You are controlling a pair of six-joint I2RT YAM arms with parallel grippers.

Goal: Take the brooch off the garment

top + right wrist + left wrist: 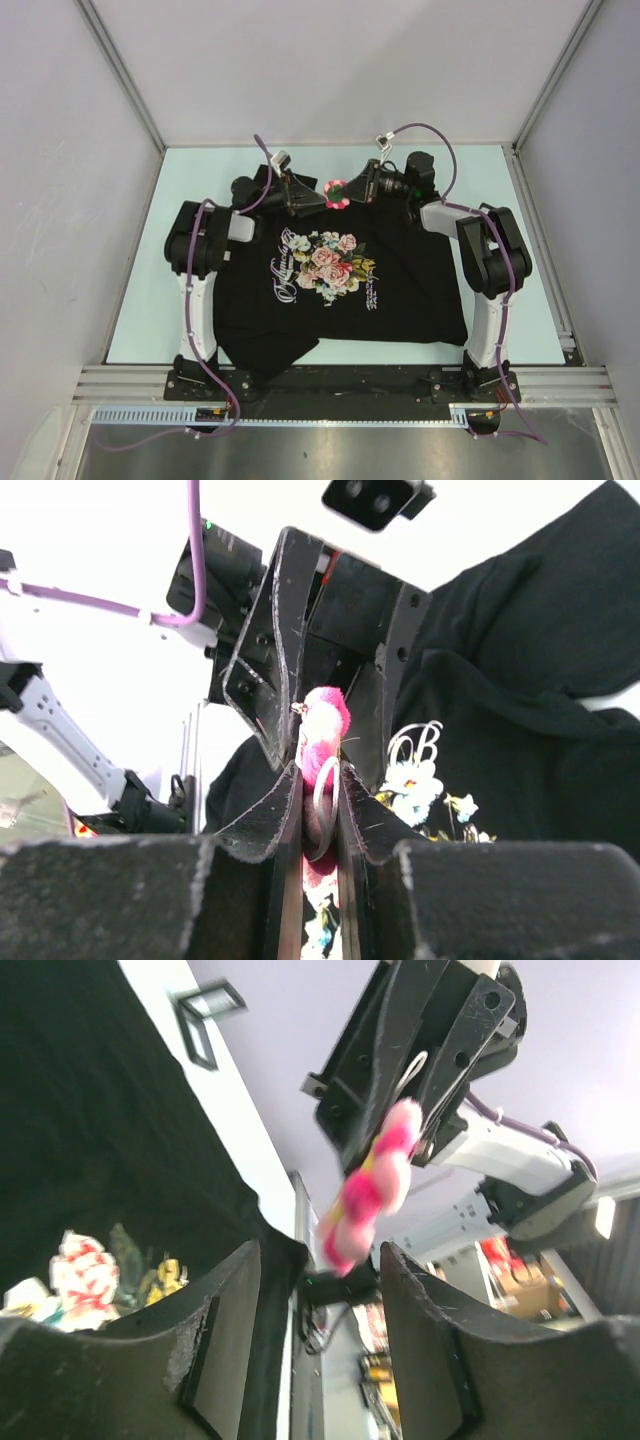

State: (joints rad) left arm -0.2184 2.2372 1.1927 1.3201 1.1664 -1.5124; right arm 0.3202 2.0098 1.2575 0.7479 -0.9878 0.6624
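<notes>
pale table (130, 300) bears the garment (400, 300); right gripper (320, 777) pinches brooch (323, 723).

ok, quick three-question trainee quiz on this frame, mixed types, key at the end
1. Fill in: seen from above, the brooch sits by the T-shirt's ___ edge (near/far).
2. True or false: the right pincer is shut on the brooch.
3. The left pincer is: A) open, holding nothing B) shut on the brooch C) shut on the T-shirt.
Key: 1 far; 2 true; 3 A.
</notes>
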